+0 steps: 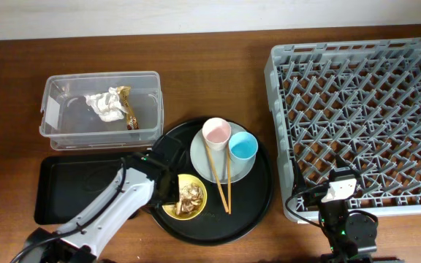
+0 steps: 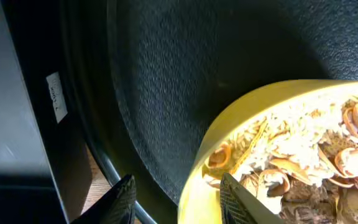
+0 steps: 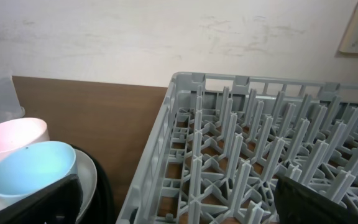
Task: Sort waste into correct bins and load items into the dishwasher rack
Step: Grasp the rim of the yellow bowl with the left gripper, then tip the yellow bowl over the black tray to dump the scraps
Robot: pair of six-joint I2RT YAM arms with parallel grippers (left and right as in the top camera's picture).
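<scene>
Count: 1 yellow bowl (image 1: 168,210) with food scraps (image 2: 303,149), 1 pink cup (image 1: 216,132), 1 blue cup (image 1: 243,146), 1 plate (image 1: 199,157), 2 chopsticks (image 1: 220,179), 1 paper wad (image 1: 105,104), 1 gold wrapper (image 1: 129,109), 1 clear tub (image 1: 101,77), 1 black rectangular tray (image 1: 71,186), 1 rack (image 1: 276,109).

Left arm slants across the rectangular tray. The left gripper (image 2: 178,182) is spread, straddling the bowl's rim, one finger inside and one outside, not clamped. Cups, plate and chopsticks sit just beyond it on the round tray (image 1: 262,197); wad and wrapper lie in the tub, well beyond.

Right arm is folded. The right gripper (image 3: 178,183) is level and spread wide, holding nothing; the rack lies directly ahead of it, the cups ahead-left.

White sticker (image 2: 55,96) beside the left fingers: unreadable.
</scene>
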